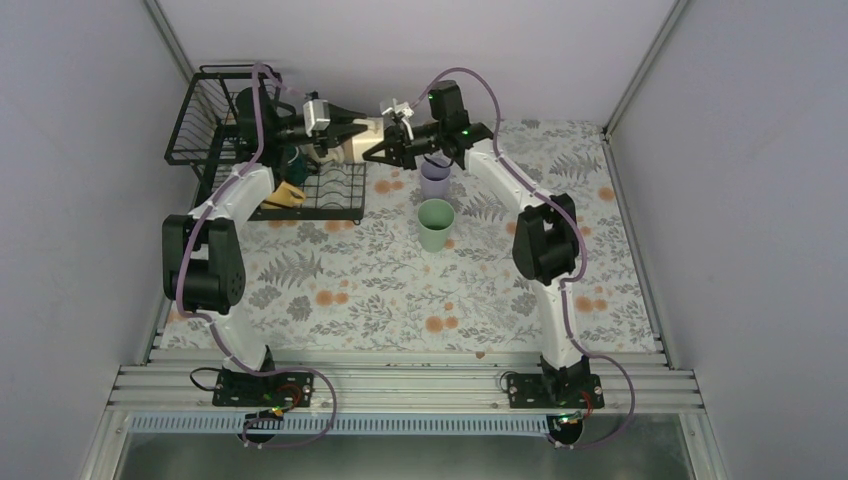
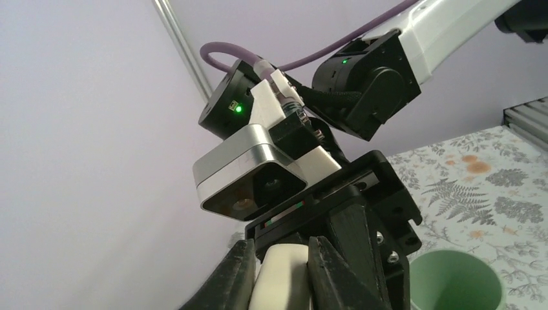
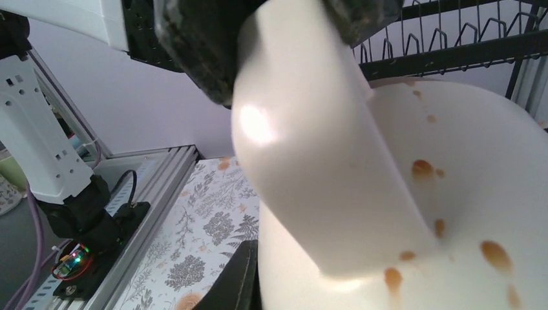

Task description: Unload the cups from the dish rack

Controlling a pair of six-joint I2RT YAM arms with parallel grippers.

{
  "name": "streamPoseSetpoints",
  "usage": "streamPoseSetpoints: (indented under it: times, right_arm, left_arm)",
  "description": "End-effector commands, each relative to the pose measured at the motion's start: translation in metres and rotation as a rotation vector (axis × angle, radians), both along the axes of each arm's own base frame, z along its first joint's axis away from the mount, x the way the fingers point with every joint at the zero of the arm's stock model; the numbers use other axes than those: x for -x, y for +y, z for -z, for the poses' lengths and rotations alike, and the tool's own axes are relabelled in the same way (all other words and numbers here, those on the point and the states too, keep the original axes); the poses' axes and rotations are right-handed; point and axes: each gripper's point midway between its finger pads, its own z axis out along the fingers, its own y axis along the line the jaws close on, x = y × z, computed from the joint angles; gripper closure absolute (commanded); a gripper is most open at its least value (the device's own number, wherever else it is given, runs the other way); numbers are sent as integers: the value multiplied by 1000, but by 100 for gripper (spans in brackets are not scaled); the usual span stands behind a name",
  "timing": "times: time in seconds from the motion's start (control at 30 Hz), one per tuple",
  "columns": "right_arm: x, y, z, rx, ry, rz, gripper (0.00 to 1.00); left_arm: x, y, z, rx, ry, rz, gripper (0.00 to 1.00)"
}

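Evidently a handover is in hand: the mug hangs at upper middle of the top view, just right of the rack, between both tools. The right tool is clamped narrow on its rim wall, and the left tool appears to hold the handle. The left should let go fully and back straight off before the right carries the mug, kept level, to bare desk near the green cup and lavender cup. The left wrist view shows the left fingers' contact. The left arm partly covers one of the other cups in the rack, and the mug's rim is cut off in the right wrist view.
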Motion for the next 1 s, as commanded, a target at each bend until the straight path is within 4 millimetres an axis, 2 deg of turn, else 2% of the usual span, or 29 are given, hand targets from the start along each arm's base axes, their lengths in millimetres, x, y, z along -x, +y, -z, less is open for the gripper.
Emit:
streamPoseSetpoints:
  times: [0.0,0.1,0.2,0.33,0.37,0.43,0.57,0.73,0.87,0.97]
  right_arm:
    - [-4,1,-18,22,-66,99,97]
    - [-9,-3,-23,63,-96,156,97]
    - [-20,-13,-22,127,-106,221,97]
    - [-37,-40,-26,203,-120,336,97]
    - [-41,-49,-27,224,-119,371,97]
    - [-52,-70,-29,284,-132,453,97]
    - [-75,-124,-30,412,-143,620,97]
    - [-95,-211,-18,589,-139,820,97]
    - [-95,-265,13,764,-83,865,97]
    - [-87,-290,48,906,-17,856,97]
  left_arm:
    - [0,-5,-15,-4,-123,-50,73]
    - [-6,-6,-8,-59,-147,-88,61]
    - [-11,-5,-6,-119,-185,-132,54]
    - [-11,0,-22,-160,-248,-208,42]
    - [-11,2,-25,-175,-261,-225,34]
    - [-11,5,-31,-214,-290,-262,26]
    - [-14,14,-31,-318,-332,-347,25]
    - [-36,40,-11,-531,-399,-549,25]
    - [-47,59,11,-676,-381,-622,25]
    - [-53,72,25,-756,-381,-679,25]
